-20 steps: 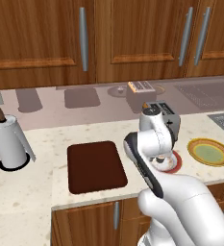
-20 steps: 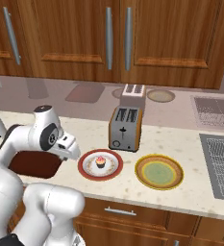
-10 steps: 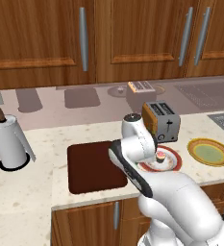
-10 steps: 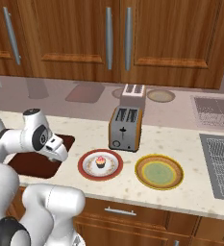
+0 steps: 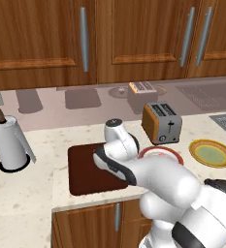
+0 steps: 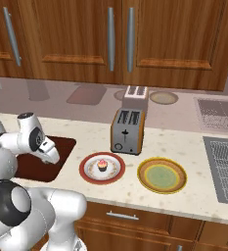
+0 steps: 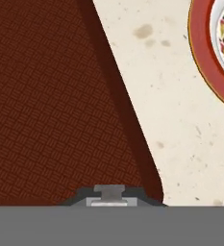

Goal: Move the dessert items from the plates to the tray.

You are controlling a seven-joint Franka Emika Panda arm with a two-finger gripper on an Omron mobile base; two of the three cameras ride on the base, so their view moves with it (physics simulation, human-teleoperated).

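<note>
In the left base view, the white arm is reaching from the lower right toward the middle of the frame, its wrist hanging over the right edge of the dark brown tray (image 5: 85, 167) lying on the speckled desk (image 5: 37, 184). The red-rimmed plate (image 5: 175, 156) is peeking out just right of the arm, the yellow-green plate (image 5: 212, 153) is sitting at the right edge, and the orange-sided toaster (image 5: 161, 123) is standing behind them. A paper towel roll (image 5: 8, 144) is standing at the left.

In the right base view, the arm is bending in from the left and covering much of the tray at centre left. The pink-frosted cupcake (image 6: 102, 164) is sitting upright in the middle of the red-rimmed plate, near the tray's right side. The yellow-green plate right of it is looking bare.

In the hand view, the claw (image 7: 109, 194) is showing at the bottom with its tips drawn together, pointing down at the tray's woven surface near its rounded corner; whether the tiny pale morsel is pinched there is too small to tell. The plate rim is curving through the upper right. The risk: if the claw is letting go this near the edge, a small piece could be rolling off onto the desk
</note>
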